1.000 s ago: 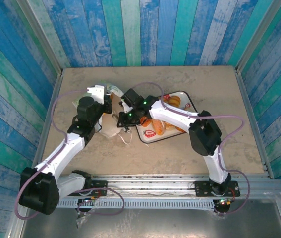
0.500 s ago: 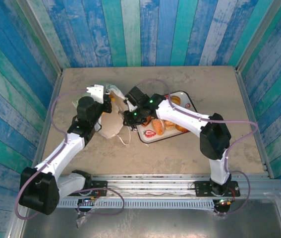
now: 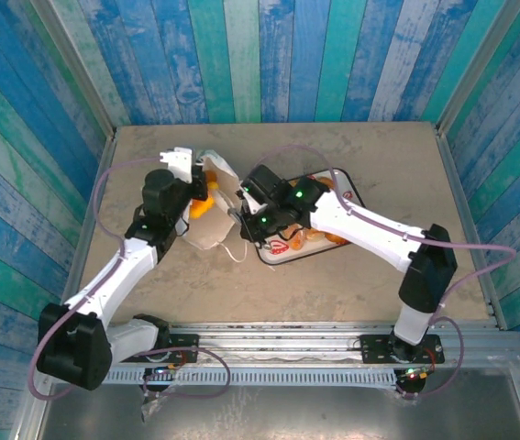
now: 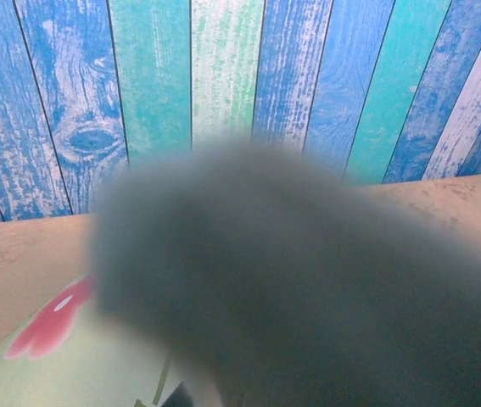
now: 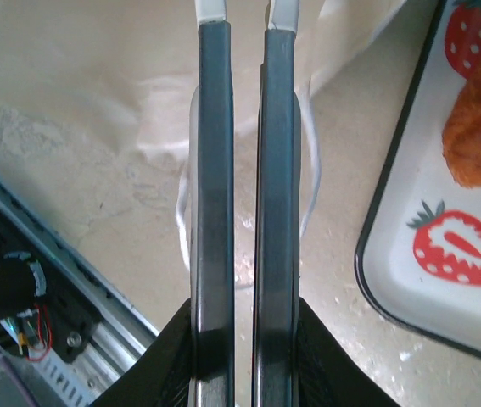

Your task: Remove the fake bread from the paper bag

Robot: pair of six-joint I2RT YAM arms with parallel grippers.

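The white paper bag [image 3: 210, 229] lies crumpled on the table left of centre, its far end lifted at my left gripper [image 3: 195, 176], which is shut on the paper. An orange piece of fake bread [image 3: 202, 207] shows at the bag beside that gripper. In the left wrist view a dark blur covers the fingers, with white bag paper and a red logo [image 4: 49, 326] at lower left. My right gripper [image 3: 239, 220] hovers just right of the bag, slightly open. Under its fingers [image 5: 213, 170] lies the bag's loop handle [image 5: 312, 170].
A white strawberry-print tray [image 3: 276, 249] sits right of the bag with several orange and brown bread pieces [image 3: 319, 236] in it; its rim [image 5: 393, 280] is close to my right fingers. Blue plank walls enclose the table. A metal rail runs along the near edge [image 5: 70, 339].
The left gripper rose slightly and tipped the bag's far end up, exposing orange bread. The right arm's elbow swung out to the right while its gripper stayed near the bag.
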